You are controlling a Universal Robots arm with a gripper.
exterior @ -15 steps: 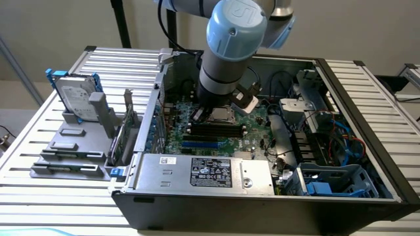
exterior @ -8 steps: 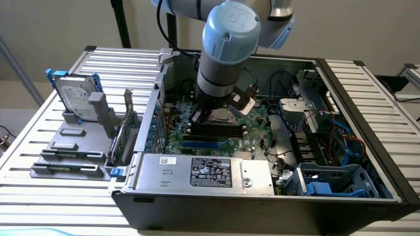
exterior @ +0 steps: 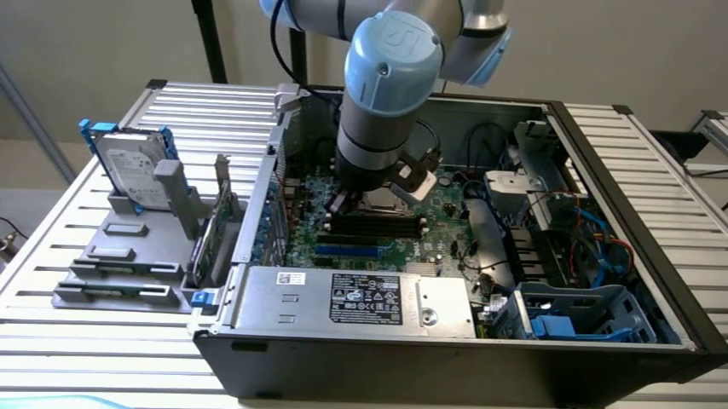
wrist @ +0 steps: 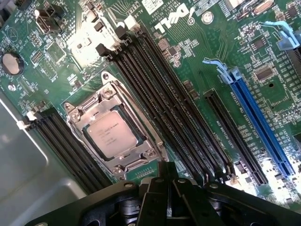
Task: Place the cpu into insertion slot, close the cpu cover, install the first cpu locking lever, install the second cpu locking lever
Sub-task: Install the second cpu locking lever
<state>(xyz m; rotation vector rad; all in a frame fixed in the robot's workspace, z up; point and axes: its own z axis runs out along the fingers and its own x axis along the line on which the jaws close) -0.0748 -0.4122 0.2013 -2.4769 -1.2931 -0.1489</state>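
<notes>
The silver-grey square cpu [wrist: 112,135] is sitting in the insertion slot [wrist: 75,123], framed by the thin silver metal cpu cover [wrist: 123,165] lying closed. The black gripper [wrist: 168,184], fingers pinched together and holding nothing, is hovering at the cover's five o'clock edge. Risk: a misjudged descent could be scraping the adjacent long black memory slots [wrist: 160,108].

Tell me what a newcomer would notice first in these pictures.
The big blue-grey robot arm plunging into the open computer case grabs the eye first. In the wrist view, the silver-grey cpu sits in the insertion slot with the cpu cover closed down around it, beside the long black memory slots on the green board. The dark hand, shut and empty, hangs just above the board.
</notes>
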